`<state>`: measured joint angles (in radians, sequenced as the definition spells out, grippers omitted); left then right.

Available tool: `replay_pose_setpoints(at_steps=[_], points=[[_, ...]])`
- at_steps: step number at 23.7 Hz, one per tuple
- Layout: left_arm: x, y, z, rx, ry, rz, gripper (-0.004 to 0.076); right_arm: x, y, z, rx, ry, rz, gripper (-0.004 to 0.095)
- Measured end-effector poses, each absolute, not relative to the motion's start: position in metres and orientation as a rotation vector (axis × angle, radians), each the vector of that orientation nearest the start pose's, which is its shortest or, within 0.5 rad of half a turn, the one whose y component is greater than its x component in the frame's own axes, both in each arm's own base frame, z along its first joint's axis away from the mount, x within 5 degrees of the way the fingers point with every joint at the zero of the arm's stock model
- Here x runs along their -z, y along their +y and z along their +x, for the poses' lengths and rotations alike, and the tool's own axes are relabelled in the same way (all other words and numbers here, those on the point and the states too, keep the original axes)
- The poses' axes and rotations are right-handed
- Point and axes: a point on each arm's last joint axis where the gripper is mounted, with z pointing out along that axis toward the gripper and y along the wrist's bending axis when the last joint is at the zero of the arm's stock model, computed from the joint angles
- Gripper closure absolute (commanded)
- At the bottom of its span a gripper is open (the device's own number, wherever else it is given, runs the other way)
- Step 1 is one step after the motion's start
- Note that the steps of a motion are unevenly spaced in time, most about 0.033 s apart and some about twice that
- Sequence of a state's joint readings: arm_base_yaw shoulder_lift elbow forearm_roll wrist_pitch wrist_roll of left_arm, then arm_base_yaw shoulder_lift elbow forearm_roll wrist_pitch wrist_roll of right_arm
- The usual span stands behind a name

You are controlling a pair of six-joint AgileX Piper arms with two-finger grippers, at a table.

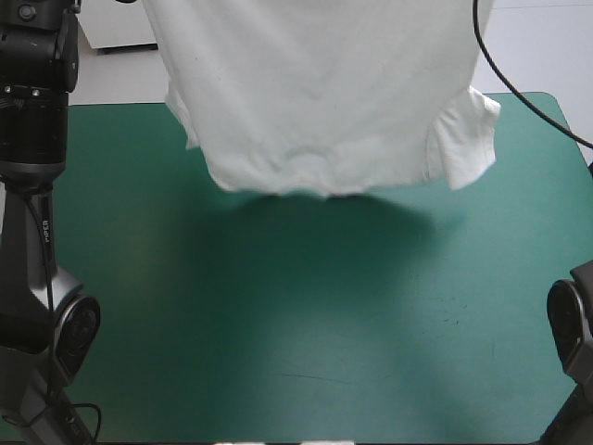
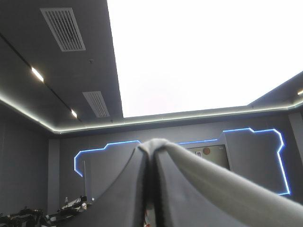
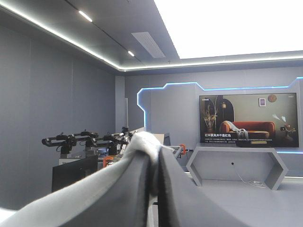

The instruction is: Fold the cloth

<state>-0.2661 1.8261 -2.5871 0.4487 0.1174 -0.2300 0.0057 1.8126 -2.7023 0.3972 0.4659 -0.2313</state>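
Note:
The white T-shirt [image 1: 324, 93] hangs in the air over the far half of the table, its lower hem just above the teal-green cover and one sleeve [image 1: 468, 139] drooping at the right. Both grippers are raised out of the high view. In the left wrist view my left gripper [image 2: 152, 147] is shut on the T-shirt, with white cloth [image 2: 213, 184] draped over one black finger. The right wrist view has my right gripper [image 3: 154, 144] shut on the T-shirt too, a fold of cloth [image 3: 142, 142] bunched at the fingertips. Both wrist views look upward into the room.
The teal-green table [image 1: 296, 324] lies below the hanging shirt, with the shirt's shadow on its middle. My left arm's column [image 1: 32, 139] stands at the table's left edge and the right arm's base [image 1: 570, 324] at the right edge.

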Motion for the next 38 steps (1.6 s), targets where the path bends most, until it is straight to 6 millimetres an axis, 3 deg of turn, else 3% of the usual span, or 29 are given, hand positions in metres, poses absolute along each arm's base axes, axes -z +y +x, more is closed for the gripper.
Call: replay_pose_setpoints(at_steps=[5, 7, 10, 11, 12, 13, 14, 15, 16, 17, 20, 21, 24, 26, 28, 32, 36, 38], points=[[-0.636, -0.084, 0.334, 0.014, 0.899, 0.150, 0.0733, -0.641, 0.020, 0.321, -0.220, 1.119, -0.115, 0.0919], [-0.618, -0.083, 0.355, 0.005, 1.020, 0.132, 0.0733, -0.626, 0.021, 0.337, -0.240, 1.212, -0.121, 0.0919], [-0.576, -0.082, 0.398, 0.016, 1.269, 0.091, 0.0733, -0.590, 0.023, 0.371, -0.274, 1.429, -0.110, 0.0919], [-0.539, -0.082, 0.425, -0.001, 1.469, 0.077, 0.0733, -0.556, 0.024, 0.397, -0.290, 1.627, -0.097, 0.0919], [-0.524, -0.083, 0.435, -0.017, 1.550, 0.082, 0.0733, -0.539, 0.025, 0.407, -0.296, 1.725, -0.094, 0.0919], [-0.487, -0.086, 0.453, -0.053, 1.743, 0.113, 0.0733, -0.498, 0.025, 0.431, -0.305, 1.935, -0.080, 0.0919], [-0.472, -0.088, 0.459, -0.059, 1.826, 0.129, 0.0733, -0.482, 0.025, 0.439, -0.308, 2.015, -0.074, 0.0919], [-0.440, -0.093, 0.471, -0.033, 1.982, 0.150, 0.0733, -0.444, 0.025, 0.457, -0.316, 2.177, -0.060, 0.0919], [-0.426, -0.096, 0.476, -0.025, 2.038, 0.158, 0.0733, -0.430, 0.025, 0.464, -0.323, 2.226, -0.046, 0.0919], [-0.399, -0.100, 0.486, -0.007, 2.157, 0.169, 0.0733, -0.408, 0.025, 0.476, -0.334, 2.289, -0.021, 0.0919], [-0.341, -0.106, 0.500, 0.060, 2.400, 0.174, 0.0733, -0.368, 0.024, 0.486, -0.327, 2.429, 0.009, 0.0919], [-0.333, -0.108, 0.501, 0.073, 2.427, 0.175, 0.0733, -0.357, 0.024, 0.487, -0.319, 2.470, 0.016, 0.0919], [-0.309, -0.114, 0.501, 0.087, 2.537, 0.186, 0.0733, -0.296, 0.022, 0.483, -0.297, 2.697, 0.050, 0.0919], [-0.293, -0.118, 0.498, 0.083, 2.605, 0.199, 0.0732, -0.273, 0.023, 0.473, -0.299, 2.797, 0.063, 0.0919], [-0.276, -0.124, 0.489, 0.074, 2.684, 0.225, 0.0732, -0.264, 0.023, 0.460, -0.298, 2.842, 0.074, 0.0919], [-0.253, -0.127, 0.462, 0.078, 2.761, 0.225, 0.0733, -0.273, 0.021, 0.442, -0.271, 2.844, 0.074, 0.0919], [-0.242, -0.115, 0.408, 0.099, 2.752, 0.187, 0.0733, -0.274, 0.020, 0.421, -0.258, 2.859, 0.081, 0.0919], [-0.251, -0.108, 0.384, 0.107, 2.723, 0.186, 0.0733, -0.269, 0.019, 0.410, -0.258, 2.880, 0.082, 0.0917]])
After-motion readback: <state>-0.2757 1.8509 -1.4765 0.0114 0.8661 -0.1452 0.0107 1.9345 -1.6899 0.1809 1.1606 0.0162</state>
